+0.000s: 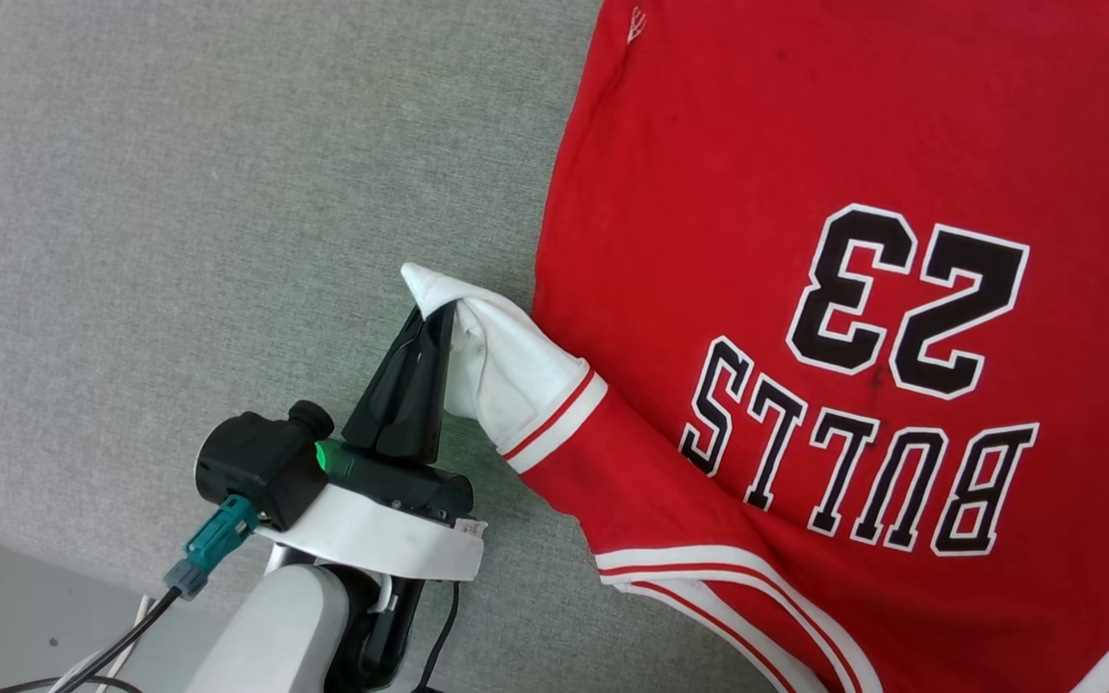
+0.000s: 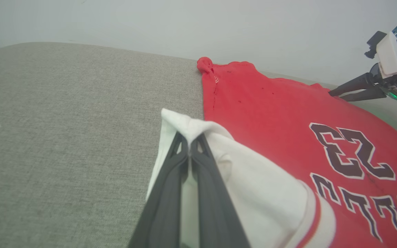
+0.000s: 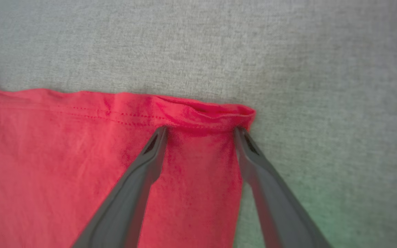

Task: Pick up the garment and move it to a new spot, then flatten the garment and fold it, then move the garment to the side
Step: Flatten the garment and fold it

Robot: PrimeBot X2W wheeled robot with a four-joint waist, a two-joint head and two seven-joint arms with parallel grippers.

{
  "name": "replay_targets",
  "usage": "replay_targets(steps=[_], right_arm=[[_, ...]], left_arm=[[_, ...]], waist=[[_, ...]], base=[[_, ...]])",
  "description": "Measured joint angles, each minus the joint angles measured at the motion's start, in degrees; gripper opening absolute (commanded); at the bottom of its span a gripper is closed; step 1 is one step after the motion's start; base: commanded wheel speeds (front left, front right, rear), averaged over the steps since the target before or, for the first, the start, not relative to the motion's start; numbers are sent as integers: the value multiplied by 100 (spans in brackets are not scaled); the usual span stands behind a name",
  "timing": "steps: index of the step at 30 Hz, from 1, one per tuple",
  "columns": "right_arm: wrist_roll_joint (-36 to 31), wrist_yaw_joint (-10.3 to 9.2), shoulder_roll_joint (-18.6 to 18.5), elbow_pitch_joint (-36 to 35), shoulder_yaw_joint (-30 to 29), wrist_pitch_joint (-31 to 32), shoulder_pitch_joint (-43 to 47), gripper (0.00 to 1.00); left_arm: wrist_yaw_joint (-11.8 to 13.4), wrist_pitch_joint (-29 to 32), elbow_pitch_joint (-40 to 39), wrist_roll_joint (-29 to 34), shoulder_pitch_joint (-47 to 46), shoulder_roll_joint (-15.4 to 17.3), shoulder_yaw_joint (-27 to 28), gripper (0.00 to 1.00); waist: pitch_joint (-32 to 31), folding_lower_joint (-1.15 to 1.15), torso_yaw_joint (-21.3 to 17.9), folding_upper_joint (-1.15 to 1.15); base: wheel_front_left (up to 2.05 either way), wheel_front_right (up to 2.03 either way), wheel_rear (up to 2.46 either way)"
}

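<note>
You have one garment (image 1: 805,192): a red jersey, black white-outlined "BULLS 23", white sleeve (image 1: 506,366) with striped trim. It lies flat on the grey upholstered surface (image 1: 227,241), long axis running away from the robot, hem farthest. The left end effector (image 1: 418,310) pinches the sleeve tip. The right end effector (image 3: 200,129) stands wide at the hem corner.

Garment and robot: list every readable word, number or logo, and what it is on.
"23": black, white-outlined, on the garment, upside down in the head view.
"BULLS": same lettering, beside the number.
Small white mark by the garment's edge: too small to read.
</note>
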Motion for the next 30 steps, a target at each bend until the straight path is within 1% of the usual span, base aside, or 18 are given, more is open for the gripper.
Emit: replay_targets(steps=[1, 2, 3, 4, 8, 11, 14, 17, 21, 24, 28, 30], right_arm=[[-37, 0, 0, 21, -60, 47, -14, 93], [-74, 0, 0, 23, -85, 85, -15, 43], [-92, 0, 3, 23, -112, 102, -16, 15], [-92, 0, 9, 23, -140, 105, -14, 0], [-119, -1, 29, 26, -115, 20, 80, 0], [-142, -1, 4, 16, 18, -71, 188, 0], [-87, -1, -51, -32, 229, -183, 400, 0], [36, -1, -196, -197, 520, -321, 648, 0], [379, -1, -412, -646, 960, -477, 1134, 0], [660, -1, -595, -1062, 1204, -525, 1718, 0], [1053, -1, -714, -1809, 1394, -622, 2710, 0], [1222, -1, -733, -2174, 1370, -630, 3357, 0]], left_arm=[[-33, -1, 20, 12, 0, -8, 3, 0], [-35, -1, 40, 15, 0, -16, 12, 0], [-40, -2, 59, 19, 0, -27, 20, 0], [-45, -3, 78, 22, -1, -44, 27, 0], [-86, -9, 176, 31, -7, -74, 43, 0], [-86, -9, 271, 32, 10, -81, 59, 0], [-81, -10, 366, 45, 102, -76, 65, 0], [-3, 9, 439, 26, 288, -38, 80, 0], [155, 154, 466, -13, 604, 110, 162, 0], [279, 282, 442, -45, 872, 275, 266, 0], [488, 425, 383, -134, 1285, 485, 470, 0], [628, 522, 328, -175, 1535, 567, 545, 0]], waist=[[15, -1, 28, 0], [20, -2, 45, 0], [15, -2, 53, 0], [3, -2, 57, 0], [-92, -1, 52, 0], [-238, 0, 22, 0], [-459, 0, -29, 0], [-748, 0, -110, 0], [-1212, 0, -263, 0], [-1577, -1, -415, 0], [-2045, -1, -674, 0], [-2276, -1, -827, 0]], base=[[0, 0, 0], [0, 0, 0], [0, 0, 0], [0, 0, 0], [0, 0, 0], [0, 0, 0], [0, 0, 0], [0, 0, 0], [0, 0, 0], [0, 0, 0], [0, 0, 0], [0, 0, 0]])
